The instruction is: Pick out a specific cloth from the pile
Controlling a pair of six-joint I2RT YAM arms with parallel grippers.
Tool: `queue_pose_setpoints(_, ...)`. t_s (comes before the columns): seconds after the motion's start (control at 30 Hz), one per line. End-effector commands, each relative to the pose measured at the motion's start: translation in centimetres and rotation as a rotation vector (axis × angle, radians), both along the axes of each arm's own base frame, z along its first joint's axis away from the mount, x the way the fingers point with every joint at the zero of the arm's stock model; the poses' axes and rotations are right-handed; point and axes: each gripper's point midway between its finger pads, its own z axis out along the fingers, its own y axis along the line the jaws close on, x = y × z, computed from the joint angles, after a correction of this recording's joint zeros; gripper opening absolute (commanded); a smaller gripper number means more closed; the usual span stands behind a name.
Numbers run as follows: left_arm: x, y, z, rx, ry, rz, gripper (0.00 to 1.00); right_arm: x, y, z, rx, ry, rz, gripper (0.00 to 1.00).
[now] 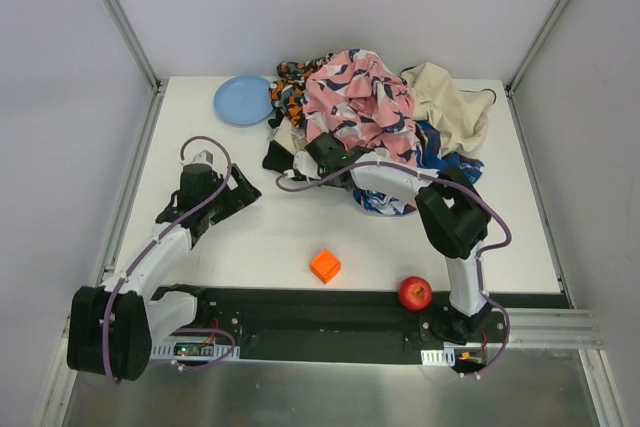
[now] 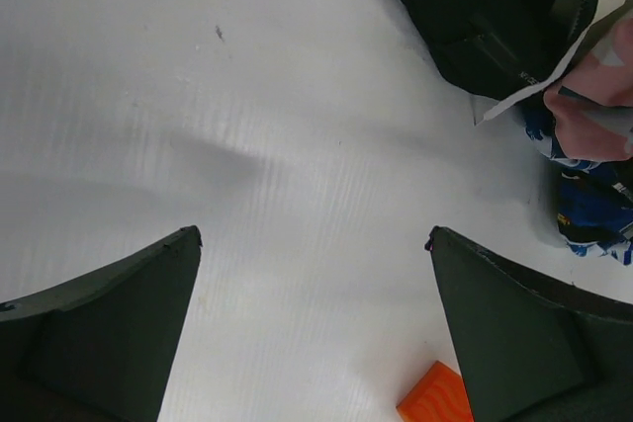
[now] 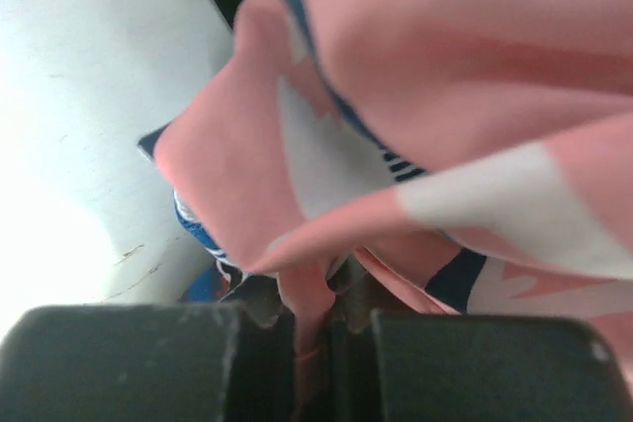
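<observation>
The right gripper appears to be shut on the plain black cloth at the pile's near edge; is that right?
Not quite: the right gripper is shut on the pink patterned cloth at the near edge of the pile, as the right wrist view shows.

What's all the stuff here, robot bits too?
round blue plate: one, blue, left of pile
pink cloth with navy-white marks: one, pink, atop pile
orange-black-white patterned cloth: one, pile's far left
plain beige cloth: one, beige, pile's right
blue patterned cloth: one, blue, pile's near right
plain black cloth: one, black, pile's near left
orange block: one, orange, mid-table
red apple: one, red, near right arm's base
left gripper: one, black, open above table
right gripper: one, black, shut on pink cloth
</observation>
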Motion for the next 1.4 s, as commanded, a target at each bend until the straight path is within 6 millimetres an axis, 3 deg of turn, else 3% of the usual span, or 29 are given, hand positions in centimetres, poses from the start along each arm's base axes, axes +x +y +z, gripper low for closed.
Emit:
queue_pose_setpoints(0.0,4.1,-1.0,3.2,-0.060,-0.109,-0.001,0.99,3.7,-0.9,7.3,0.203,-0.218,-0.199,0.01)
queue_pose_setpoints(0.17,8.0,-1.5,2.3,-0.088,-0.088,0.035,0.99,4.3,-0.9,14.3,0.477,-0.354,-0.329,0.01)
queue_pose_setpoints(0.3,11.5,-3.1,0.8,-0.136,-0.035,0.018,0.99,4.0,-0.4,17.3,0.640,-0.347,-0.364,0.01)
queue_pose_setpoints(0.4,13.4,-4.8,-0.4,-0.162,-0.015,-0.018,0.99,4.5,-0.7,18.2,0.688,-0.347,-0.399,0.01)
queue_pose_setpoints(0.63,16.5,-8.1,-3.4,-0.210,0.070,-0.057,0.98,5.9,-1.4,17.1,0.761,-0.271,-0.476,0.01)
queue_pose_setpoints(0.7,16.7,-9.1,-3.9,-0.228,0.086,-0.076,0.90,6.5,-1.8,16.6,0.779,-0.254,-0.506,0.01)
queue_pose_setpoints(0.8,16.4,-10.7,-3.8,-0.270,0.083,-0.110,0.55,7.3,-2.0,16.0,0.804,-0.236,-0.544,0.01)
queue_pose_setpoints(0.93,16.5,-9.8,-2.4,-0.244,0.020,-0.074,0.00,9.2,-3.3,14.5,0.747,-0.263,-0.605,0.01)
queue_pose_setpoints(1.1,15.7,-5.9,1.0,-0.140,-0.068,-0.016,0.00,10.9,-6.2,10.9,0.628,-0.248,-0.701,0.01)
queue_pose_setpoints(1.37,12.5,0.2,11.7,0.001,-0.314,0.101,0.00,13.2,-12.8,6.1,0.505,-0.218,-0.899,0.01)
